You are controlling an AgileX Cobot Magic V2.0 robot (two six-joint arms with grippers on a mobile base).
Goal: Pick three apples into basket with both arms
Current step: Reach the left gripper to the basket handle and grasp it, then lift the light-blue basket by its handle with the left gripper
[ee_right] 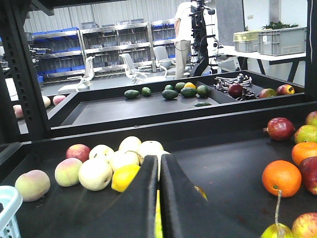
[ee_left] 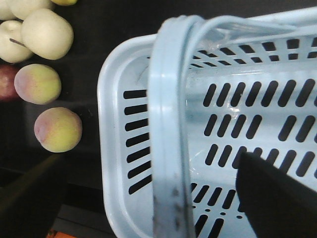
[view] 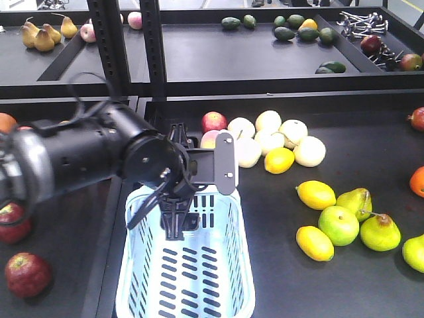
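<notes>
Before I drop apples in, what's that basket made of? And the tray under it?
Basket: moulded plastic, pale blue-white, semi-glossy; uniform slots and highlights on its handle suggest it. Tray: black, mostly matte, faint sheen; painted metal or plastic, cannot tell.

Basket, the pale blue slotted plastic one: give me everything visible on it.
The pale blue-white rectangular plastic basket stands upright on the dark tabletop, its long axis running away from the front camera. Rows of oblong slots pierce the walls and bottom, and the rim is rounded. Its loop handle crosses above the opening in the left wrist view. Nothing shows inside. The black left gripper hangs over its far end, fingers pointing down. Whether they touch it cannot be told.
</notes>
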